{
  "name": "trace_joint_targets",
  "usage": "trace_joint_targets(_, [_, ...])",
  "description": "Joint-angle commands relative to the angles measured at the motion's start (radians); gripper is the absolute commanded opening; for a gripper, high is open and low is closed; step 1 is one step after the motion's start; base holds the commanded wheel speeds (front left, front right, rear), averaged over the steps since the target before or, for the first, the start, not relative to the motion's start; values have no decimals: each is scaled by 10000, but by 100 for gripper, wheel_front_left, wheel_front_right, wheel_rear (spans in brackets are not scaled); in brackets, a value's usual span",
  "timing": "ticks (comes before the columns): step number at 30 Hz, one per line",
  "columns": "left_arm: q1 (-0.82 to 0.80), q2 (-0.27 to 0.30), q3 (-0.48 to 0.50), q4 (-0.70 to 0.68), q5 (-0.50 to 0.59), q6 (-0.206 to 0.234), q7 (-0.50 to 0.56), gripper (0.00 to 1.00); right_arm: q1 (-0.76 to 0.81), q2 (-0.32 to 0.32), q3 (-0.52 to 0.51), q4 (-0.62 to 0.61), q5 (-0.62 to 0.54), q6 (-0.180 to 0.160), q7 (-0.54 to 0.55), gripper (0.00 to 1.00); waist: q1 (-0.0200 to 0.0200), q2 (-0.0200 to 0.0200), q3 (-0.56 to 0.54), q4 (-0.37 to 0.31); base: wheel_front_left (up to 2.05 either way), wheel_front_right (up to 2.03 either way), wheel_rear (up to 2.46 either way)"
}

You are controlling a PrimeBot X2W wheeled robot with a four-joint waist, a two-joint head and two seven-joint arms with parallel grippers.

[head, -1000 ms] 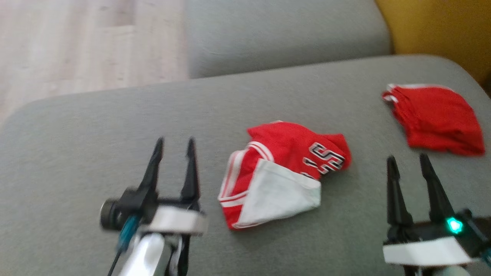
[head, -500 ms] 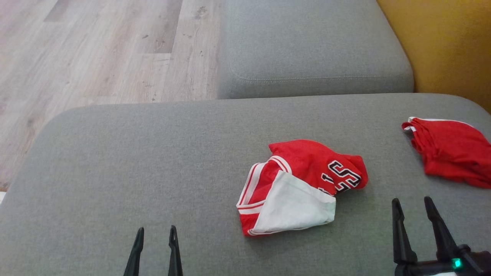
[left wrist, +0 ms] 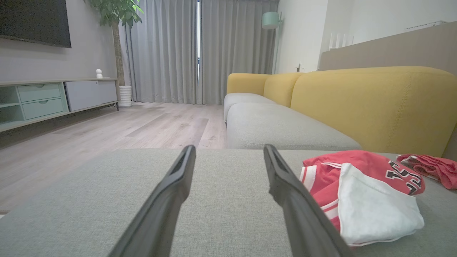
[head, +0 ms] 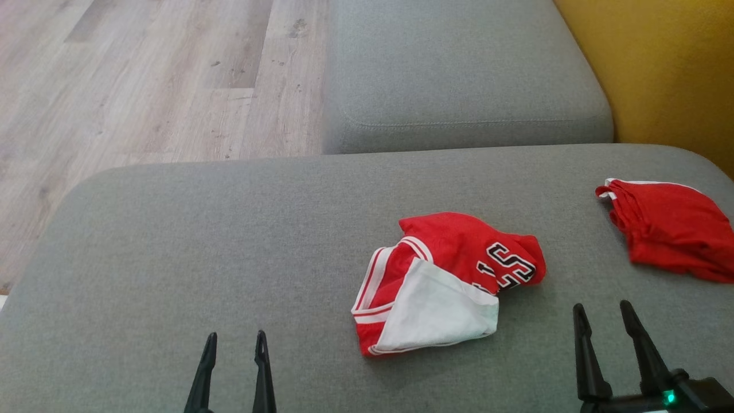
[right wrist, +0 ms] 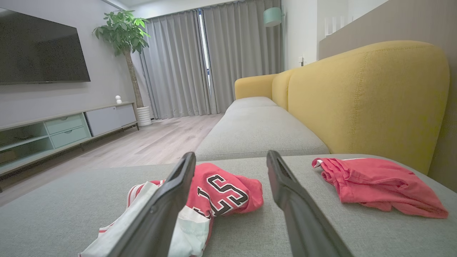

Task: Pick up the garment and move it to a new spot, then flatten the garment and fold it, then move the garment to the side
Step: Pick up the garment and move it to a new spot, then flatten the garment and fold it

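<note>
**One crumpled garment point(head: 453, 281) between two spread end effectors**

One red jersey, the garment lies in a loose heap right of centre in the head view, on the near grey seat cushion point(head: 229, 241) of a sofa. Its trim is striped white, black-and-white letters show on its right part, and a white inner layer is turned out over its lower front. Nothing touches it.

At the lower left of the head view the left end effector point(head: 235, 334) points up the frame, its two dark fingers apart and holding nothing, the tips over bare cushion and well clear of the garment. At the lower right the right end effector point(head: 601, 305) also has its fingers apart and empty, with a green light point(head: 667, 397) glowing on its body; it sits near the garment's lower right side without contact.

A second red garment point(head: 671, 229), bunched and edged in white, lies at the right edge of the frame on the same cushion, apart from the first.

Farther out, another grey seat cushion point(head: 459, 74) fills the top centre, the yellow backrest point(head: 659, 69) takes the upper right, and pale wood floor point(head: 143, 74) the upper left. The wrist views show grey curtains point(left wrist: 167, 50), a potted plant point(right wrist: 123, 32), a wall television point(right wrist: 39, 50) and a low cabinet point(left wrist: 53, 98) beyond.
</note>
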Motion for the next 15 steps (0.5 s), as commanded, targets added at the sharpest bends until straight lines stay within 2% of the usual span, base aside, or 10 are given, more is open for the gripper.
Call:
trace_joint_targets(1, [-455, -128, 290, -344, -44, 38, -51, 100, -308, -89, 241, -270, -99, -7, -36, 100, 0, -1, -10, -24, 0, 0, 0])
trace_joint_targets(10, [-423, -128, 218, -121, -345, -1, -51, 100, -287, -89, 322, -271, -165, -7, -36, 100, 0, -1, 150, -163, 0, 0, 0])
trace_joint_targets(15, [-966, -129, -198, 713, -820, -424, -51, 100, -462, -89, 205, -262, 490, -7, -36, 100, 0, -1, 643, -283, 0, 0, 0])
